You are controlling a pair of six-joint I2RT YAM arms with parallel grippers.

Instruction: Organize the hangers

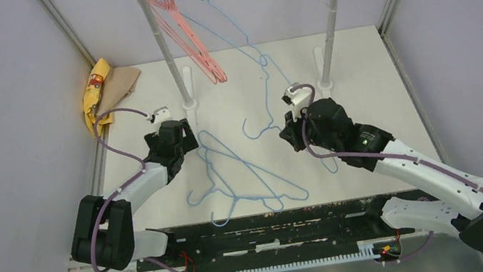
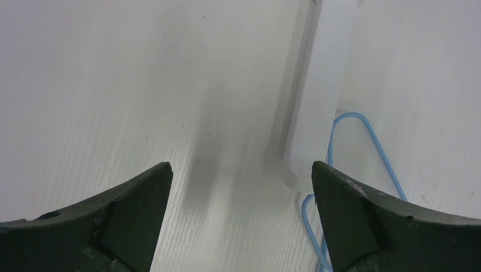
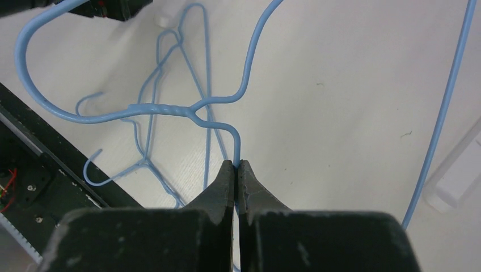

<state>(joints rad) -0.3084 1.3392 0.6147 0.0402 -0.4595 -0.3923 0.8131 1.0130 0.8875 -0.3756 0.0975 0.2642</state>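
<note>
Several pink-red hangers (image 1: 189, 39) hang on the rack at the back, with a light blue hanger (image 1: 229, 22) beside them. More light blue hangers (image 1: 245, 179) lie tangled on the table between the arms; they also show in the right wrist view (image 3: 164, 107). My right gripper (image 1: 290, 131) is shut (image 3: 236, 164) on the wire of a light blue hanger (image 3: 164, 109) just below its twisted neck, holding it above the table. My left gripper (image 1: 179, 132) is open and empty (image 2: 241, 170), low over the table beside the rack's left base (image 2: 317, 124). A blue hanger loop (image 2: 366, 136) lies by its right finger.
The rack's two white poles (image 1: 164, 46) (image 1: 332, 14) stand on bases at the table's back half. A yellow cloth (image 1: 95, 93) and brown paper (image 1: 123, 85) lie at the back left. A black rail (image 1: 259, 227) runs along the near edge. Grey walls surround the table.
</note>
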